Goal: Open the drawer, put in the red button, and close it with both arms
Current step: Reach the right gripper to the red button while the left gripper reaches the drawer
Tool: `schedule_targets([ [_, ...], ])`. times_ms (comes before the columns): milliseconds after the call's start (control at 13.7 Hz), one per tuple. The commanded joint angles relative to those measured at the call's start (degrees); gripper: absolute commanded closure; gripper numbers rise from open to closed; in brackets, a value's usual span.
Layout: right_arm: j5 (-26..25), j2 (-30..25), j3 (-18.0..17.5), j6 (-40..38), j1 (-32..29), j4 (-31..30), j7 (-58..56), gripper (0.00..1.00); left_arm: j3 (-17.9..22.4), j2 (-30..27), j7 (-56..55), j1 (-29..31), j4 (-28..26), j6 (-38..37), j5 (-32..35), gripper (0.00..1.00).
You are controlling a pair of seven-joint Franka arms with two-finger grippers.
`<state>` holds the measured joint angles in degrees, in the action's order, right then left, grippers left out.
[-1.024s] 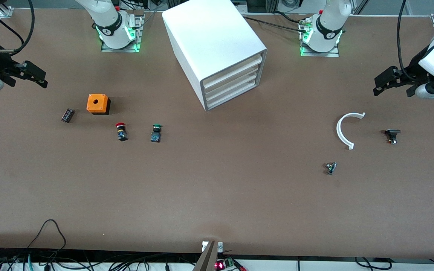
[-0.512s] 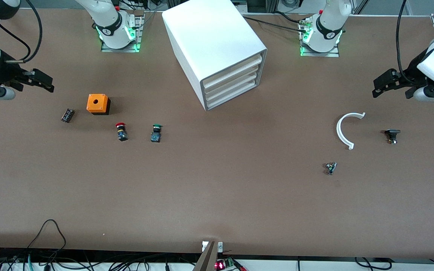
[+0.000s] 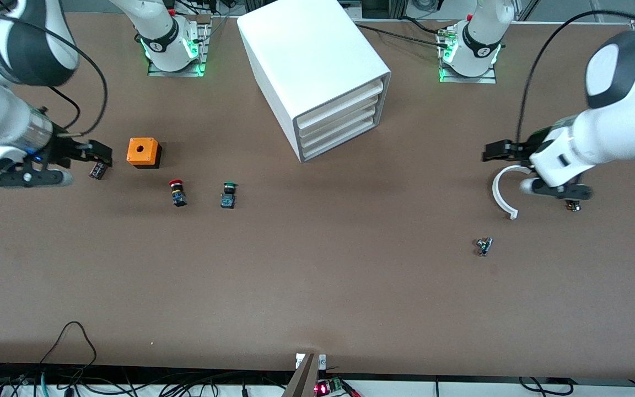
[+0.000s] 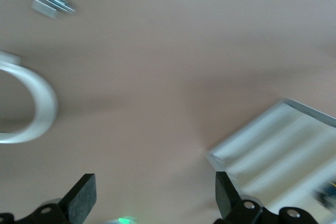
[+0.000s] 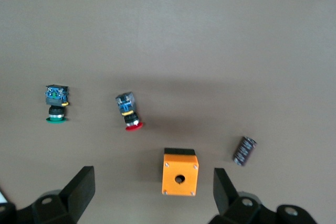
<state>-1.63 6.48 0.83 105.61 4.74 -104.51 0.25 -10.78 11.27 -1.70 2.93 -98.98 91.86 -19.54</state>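
The white cabinet [image 3: 317, 66] stands between the arm bases, its four drawers [image 3: 340, 118] all shut. It also shows in the left wrist view [image 4: 283, 145]. The red button [image 3: 177, 193] lies on the table, nearer the front camera than the orange box [image 3: 143, 151]. It also shows in the right wrist view [image 5: 129, 110]. My right gripper [image 3: 100, 153] is open and empty, over a black cylinder beside the orange box; in its own view [image 5: 152, 182] the orange box [image 5: 180, 179] lies between the fingers' line. My left gripper [image 3: 494, 151] is open and empty over the white arc; its own view [image 4: 156, 190] shows bare table between the fingers.
A green-capped button [image 3: 229, 195] lies beside the red one. The black cylinder [image 3: 98, 170] lies by the orange box. At the left arm's end lie a white arc [image 3: 502, 193], a small metal part [image 3: 484, 246] and a black part [image 3: 573, 205].
Both arms have swung in from the table's ends. The right gripper has come over the black cylinder, the left gripper over the white arc. Nothing on the table has moved.
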Motion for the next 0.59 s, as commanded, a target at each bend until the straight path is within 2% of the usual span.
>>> schedule_targets([
  [0,0.84,4.84,0.14,2.74,0.53,0.45,-0.6,0.0,-4.66,1.47,1.52,0.06,-10.14,7.67,-15.04,0.0],
  [73,0.84,5.9,-0.65,4.67,0.54,-0.25,-0.6,0.0,-7.9,2.08,1.52,-0.03,-13.05,12.15,-19.0,0.0],
  [220,0.84,9.06,-1.96,10.02,0.54,-2.71,-0.6,0.0,-14.15,3.48,1.52,-0.12,-16.49,18.23,-22.72,0.0],
  [366,0.84,11.52,-3.64,14.87,0.62,-4.73,-0.69,0.0,-17.5,4.72,2.56,-0.99,-20.96,23.51,-26.75,0.0],
  [512,0.75,13.64,-4.69,19.26,0.62,-6.75,-1.38,0.0,-19.01,6.21,8.87,-1.53,-24.83,26.77,-32.81,0.0],
])
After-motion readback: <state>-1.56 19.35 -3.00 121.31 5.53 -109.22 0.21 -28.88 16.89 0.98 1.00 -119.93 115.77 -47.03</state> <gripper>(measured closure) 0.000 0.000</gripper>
